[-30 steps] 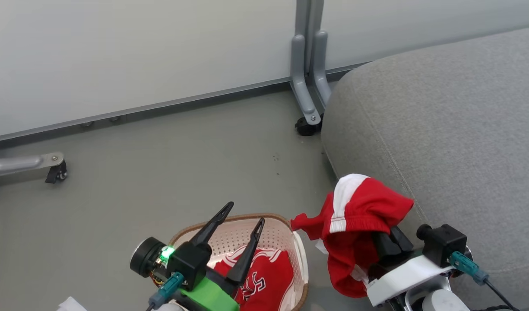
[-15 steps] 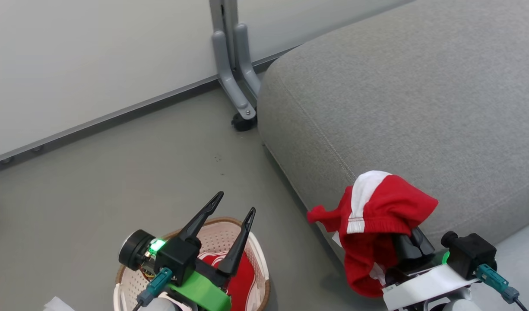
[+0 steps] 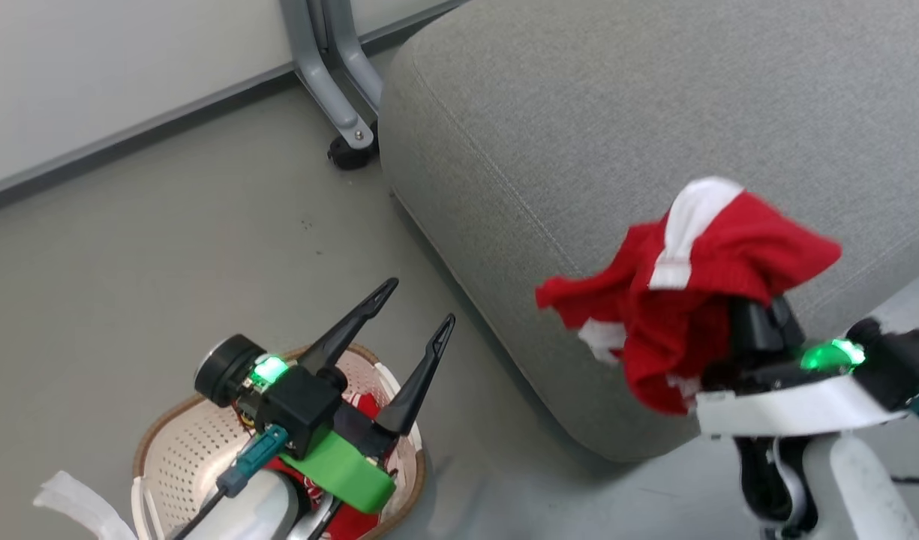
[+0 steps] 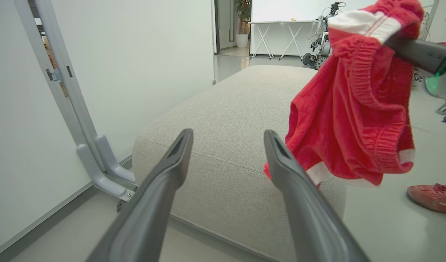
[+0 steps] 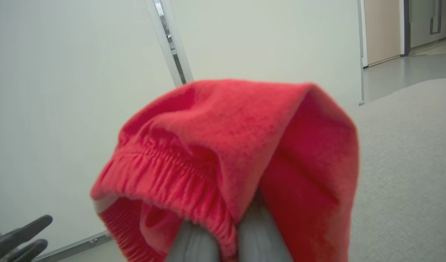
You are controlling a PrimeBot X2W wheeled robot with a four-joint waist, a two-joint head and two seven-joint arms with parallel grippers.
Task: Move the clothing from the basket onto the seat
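A red garment with a broad white stripe (image 3: 699, 277) hangs draped over my right gripper (image 3: 755, 319), which is shut on it above the near corner of the grey seat (image 3: 579, 112). In the right wrist view the red cloth (image 5: 244, 145) covers the fingertips (image 5: 193, 243). My left gripper (image 3: 421, 301) stands open and holds nothing above the cream basket (image 3: 166, 450). A second red piece of clothing (image 3: 363, 406) lies in the basket, mostly hidden by my arm. In the left wrist view the open fingers (image 4: 172, 171) point at the seat (image 4: 237, 109), with the held garment (image 4: 354, 109) at the right.
A grey partition leg on a caster (image 3: 343, 135) stands against the white wall beside the seat's far corner. A person's red shoe (image 4: 430, 198) rests on the floor right of the seat. Grey floor lies between basket and seat.
The camera has swung right, so the seat now takes up more of the picture. My right gripper has lifted the striped garment higher, over the seat's edge. The left gripper stays open.
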